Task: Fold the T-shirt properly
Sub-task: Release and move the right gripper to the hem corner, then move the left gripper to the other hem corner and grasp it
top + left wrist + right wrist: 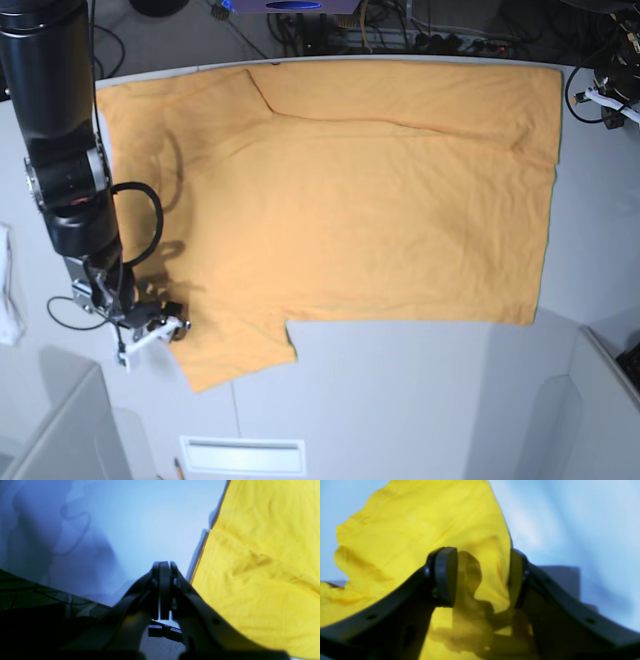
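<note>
Here, T-shirt [340, 210]: light orange, spread flat on the pale table [400, 400] in the base view; it covers most of the far half; one sleeve points toward the near left edge, the other lies at the far left corner; soft creases run across the body.
Right gripper [482, 577]: low at the near sleeve; its fingers [445, 576] stand apart with a raised fold of the cloth between them; whether they touch the cloth cannot be told.
Left gripper [164, 590]: partly seen at the top right edge of the base view; fingers pressed together with nothing between them; it hangs over bare table just beside the shirt's edge [262, 567].
White cloth [8, 290]: at the left border, apart from the shirt.
</note>
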